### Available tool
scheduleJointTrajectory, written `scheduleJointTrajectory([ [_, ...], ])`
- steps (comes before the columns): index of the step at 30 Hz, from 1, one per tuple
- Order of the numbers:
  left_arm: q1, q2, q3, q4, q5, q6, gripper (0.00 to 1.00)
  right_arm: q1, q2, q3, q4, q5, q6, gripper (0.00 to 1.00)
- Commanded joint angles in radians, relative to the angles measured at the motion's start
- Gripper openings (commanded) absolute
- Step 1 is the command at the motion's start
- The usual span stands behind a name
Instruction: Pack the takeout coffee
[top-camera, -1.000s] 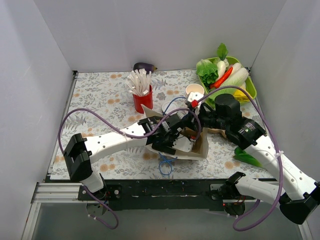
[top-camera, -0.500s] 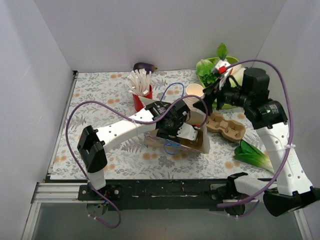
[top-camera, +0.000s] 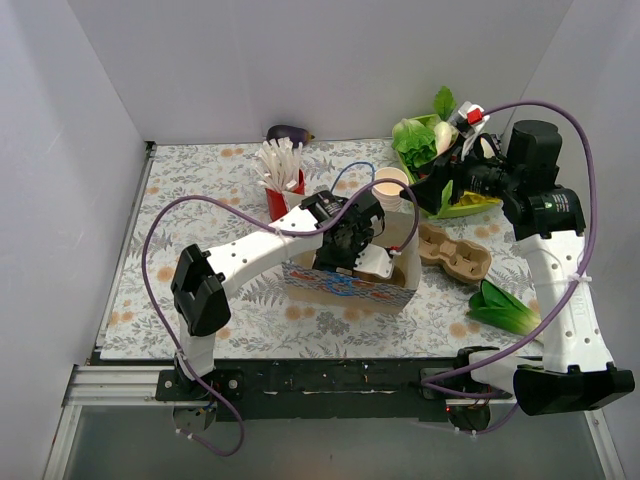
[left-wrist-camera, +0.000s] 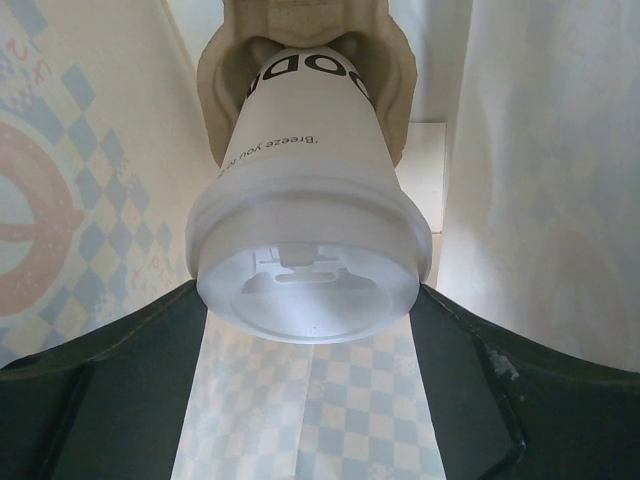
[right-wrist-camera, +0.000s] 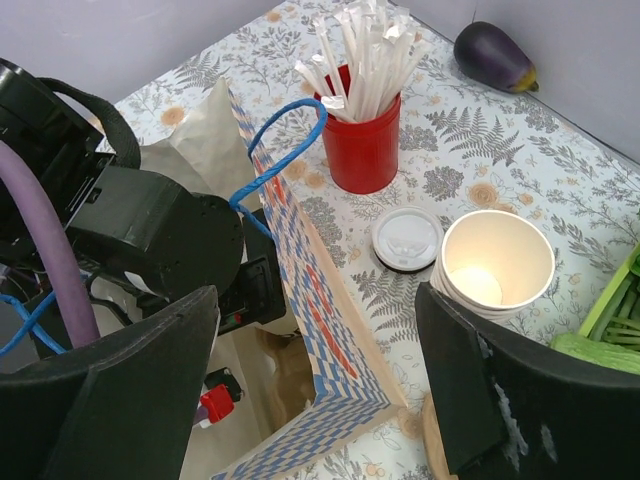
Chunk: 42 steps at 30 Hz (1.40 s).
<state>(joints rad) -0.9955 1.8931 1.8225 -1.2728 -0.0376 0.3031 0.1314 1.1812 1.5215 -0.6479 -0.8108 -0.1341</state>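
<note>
The takeout coffee (left-wrist-camera: 310, 190), a cream cup with a white lid, fills the left wrist view. Its base sits in a brown cardboard carrier (left-wrist-camera: 225, 70) inside the blue-checked paper bag (top-camera: 345, 283). My left gripper (left-wrist-camera: 308, 300) is shut on it, one finger against each side of the lid. From above, the left gripper (top-camera: 350, 245) is down in the bag's mouth and hides the cup. My right gripper (right-wrist-camera: 310, 370) hangs open and empty above the bag's right edge (right-wrist-camera: 340, 280), raised at the right in the top view (top-camera: 440, 185).
Beside the bag stand a stack of lidless cups (top-camera: 390, 183), a loose white lid (right-wrist-camera: 406, 238) and a red cup of white sticks (top-camera: 284, 203). A cardboard carrier (top-camera: 456, 253) and a leafy green (top-camera: 503, 308) lie to the right. Behind are a green vegetable tray (top-camera: 505, 180) and an eggplant (top-camera: 288, 133).
My right gripper has let go at the bag, opened, and risen up and to the right. The bag now stands upright. My left arm is still in it.
</note>
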Motion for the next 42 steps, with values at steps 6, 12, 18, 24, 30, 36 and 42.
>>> scheduleJointTrajectory([
  [6, 0.020, 0.008, -0.031, -0.063, 0.102, -0.025, 0.00, -0.009, -0.018, -0.026, 0.065, -0.036, 0.019, 0.86],
  [12, 0.038, -0.057, -0.152, 0.059, 0.116, -0.027, 0.00, -0.010, -0.034, -0.058, 0.070, -0.024, 0.021, 0.86],
  [18, 0.038, -0.084, -0.183, 0.082, 0.122, -0.042, 0.00, -0.010, -0.040, -0.072, 0.062, -0.019, 0.010, 0.86],
  [24, 0.038, -0.115, -0.203, 0.104, 0.128, -0.047, 0.00, -0.010, -0.046, -0.075, 0.059, 0.019, -0.001, 0.86],
  [30, 0.038, -0.134, -0.212, 0.112, 0.119, -0.047, 0.00, -0.010, -0.064, -0.080, 0.059, 0.047, -0.002, 0.86],
  [36, 0.038, -0.141, -0.203, 0.124, 0.122, -0.053, 0.00, -0.009, -0.072, -0.081, 0.036, 0.065, -0.016, 0.86],
  [42, 0.038, -0.138, -0.175, 0.121, 0.131, -0.062, 0.17, -0.009, -0.068, -0.066, 0.019, 0.076, -0.041, 0.86],
])
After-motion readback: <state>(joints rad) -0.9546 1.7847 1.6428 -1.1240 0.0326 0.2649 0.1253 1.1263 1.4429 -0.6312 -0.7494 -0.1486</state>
